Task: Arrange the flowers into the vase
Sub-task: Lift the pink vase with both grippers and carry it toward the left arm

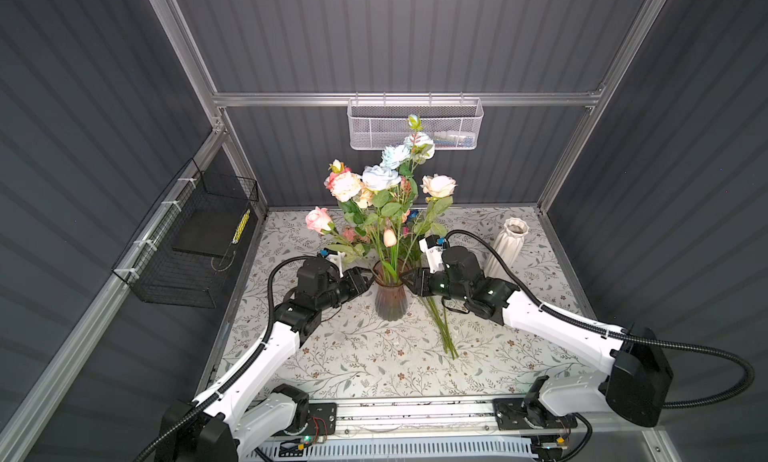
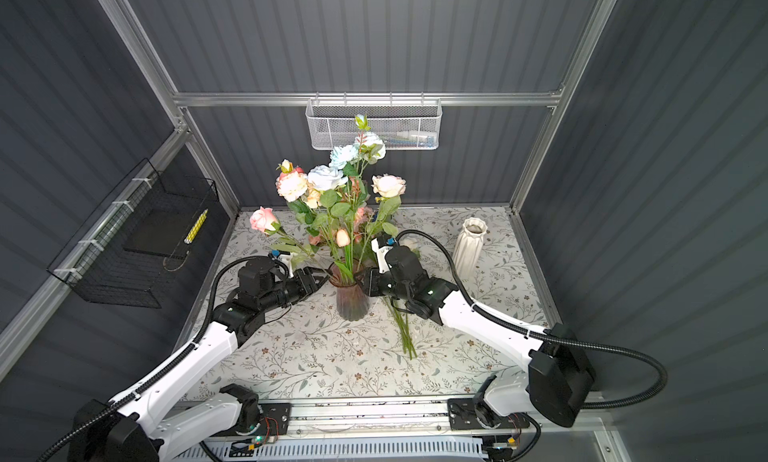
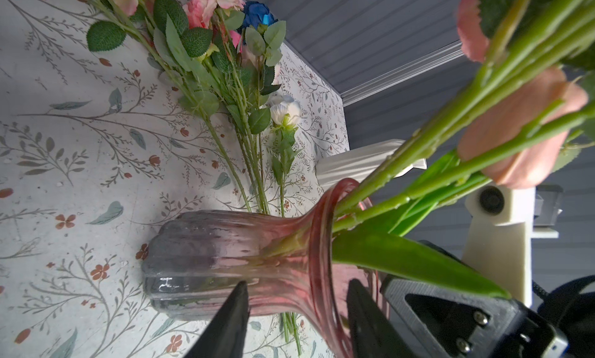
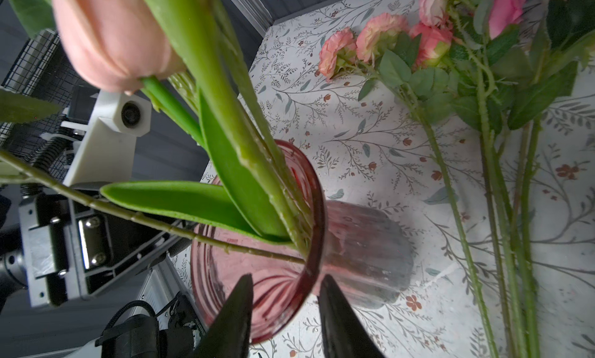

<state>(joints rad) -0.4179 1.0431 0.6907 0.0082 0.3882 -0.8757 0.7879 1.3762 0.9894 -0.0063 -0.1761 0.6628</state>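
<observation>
At the vase (image 1: pixel 390 302) mouth, a steadying step, I judged.
Both arms' jaws stood half-open astride its rim, clamping nothing yet; some flowers (image 1: pixel 384 181) stood inside, and loose stems (image 1: pixel 444 331) lay on the counter (image 1: pixel 353 356) beside it. The next move needed a firm hold first.

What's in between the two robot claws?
The ribbed pink glass vase holding green-stemmed flowers, with the left gripper and right gripper beside it, in both top views.
</observation>
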